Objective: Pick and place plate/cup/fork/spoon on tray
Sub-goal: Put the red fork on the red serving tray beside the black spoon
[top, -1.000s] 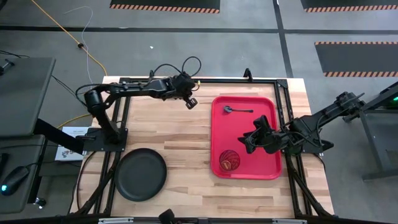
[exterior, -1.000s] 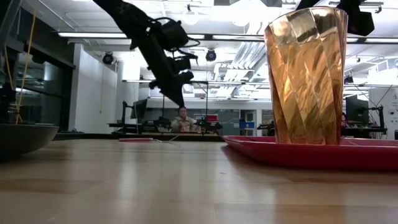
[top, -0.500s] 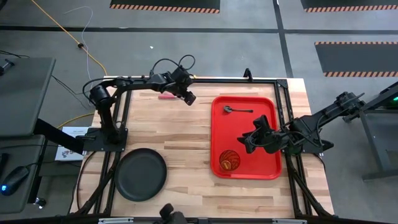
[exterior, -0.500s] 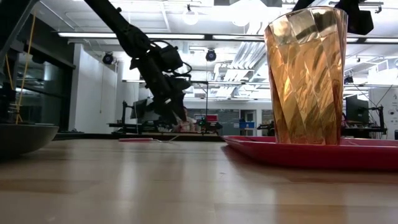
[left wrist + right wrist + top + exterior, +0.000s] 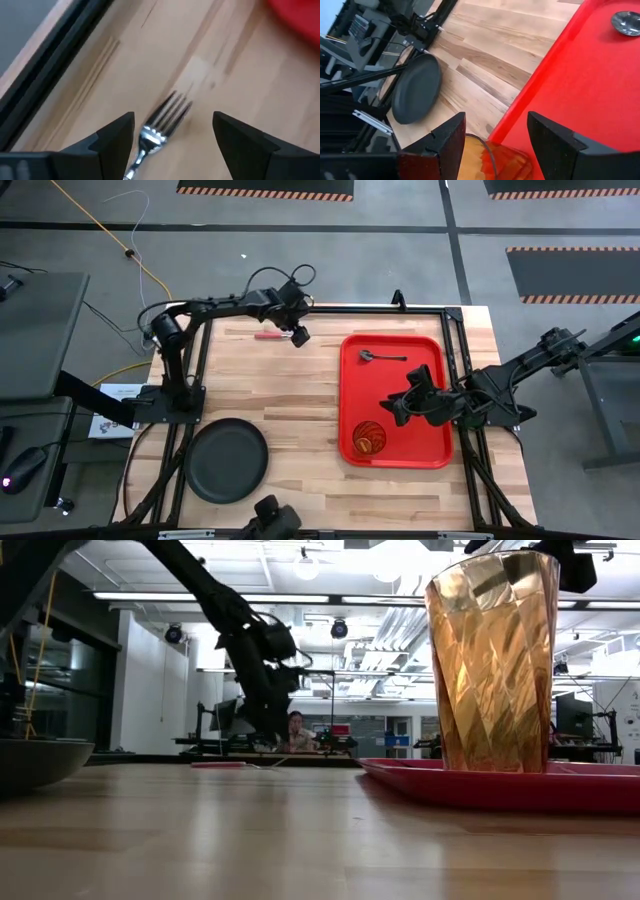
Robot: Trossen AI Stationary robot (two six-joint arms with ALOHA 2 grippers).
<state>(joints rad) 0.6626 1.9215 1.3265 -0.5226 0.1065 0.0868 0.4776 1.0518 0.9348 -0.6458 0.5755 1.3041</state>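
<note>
Silver tines of the fork (image 5: 165, 116) lie flat on the worktop (image 5: 300, 395) below the left claw's (image 5: 298, 335) spread fingers; closing high could skid it away. Right claw (image 5: 400, 408), released, hovers above the tray near the cup.

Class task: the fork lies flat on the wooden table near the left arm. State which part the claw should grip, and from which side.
Grip the fork at its slim neck just behind the tines, coming straight down from above. It lies flat on the table, and the open left claw is already above it.
</note>
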